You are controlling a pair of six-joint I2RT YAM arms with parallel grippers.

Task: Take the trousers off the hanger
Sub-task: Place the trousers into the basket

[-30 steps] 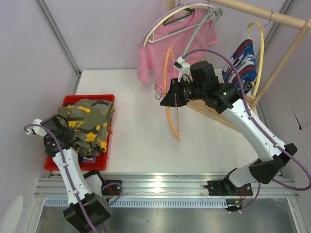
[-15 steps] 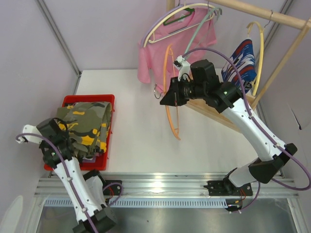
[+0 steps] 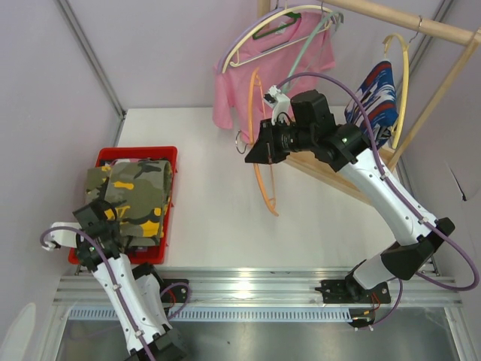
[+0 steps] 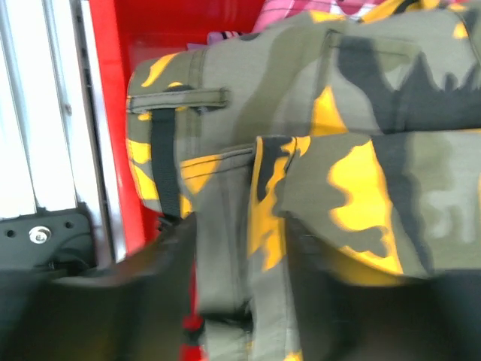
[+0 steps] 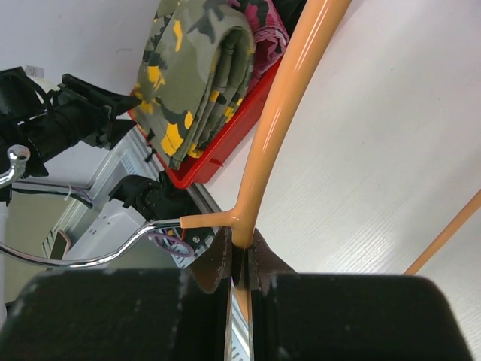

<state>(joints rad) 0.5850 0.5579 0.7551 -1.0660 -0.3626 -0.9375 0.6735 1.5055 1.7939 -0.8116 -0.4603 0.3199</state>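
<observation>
Trousers, yellow-olive camouflage pair (image 3: 135, 194): folded flat on top of the pile in the red bin (image 3: 140, 151), covering most of it; a belt loop and a pocket seam turned toward the left wrist camera.
Pink-and-black camouflage pair (image 5: 264, 30): in the same bin, under the yellow-olive camouflage pair, showing only at one edge.
Blue, white and red pair (image 3: 376, 94): hanging on the yellow hanger (image 3: 406, 83) near the right end of the wooden rail (image 3: 406, 22), well apart from the bin.
Left tool (image 3: 104, 218): at the near end of the bin, low over the yellow-olive camouflage pair; fingers (image 4: 150, 289) a narrow gap apart, camouflage cloth visible in that gap; too blurred to tell whether touching the cloth.
Right tool (image 5: 240, 252): clamped tight on the orange hanger (image 5: 301, 98), pinching it right where the metal hook (image 5: 90, 258) meets the plastic.
Orange hanger: held in the air above the worktop (image 3: 218, 203), in front of the pink T-shirt (image 3: 282, 64); loop roughly upright, hook pointing left.
Pink T-shirt: hanging from the wooden rail at the far side of the worktop.
Red bin: on the left part of the worktop, close to its near edge.
</observation>
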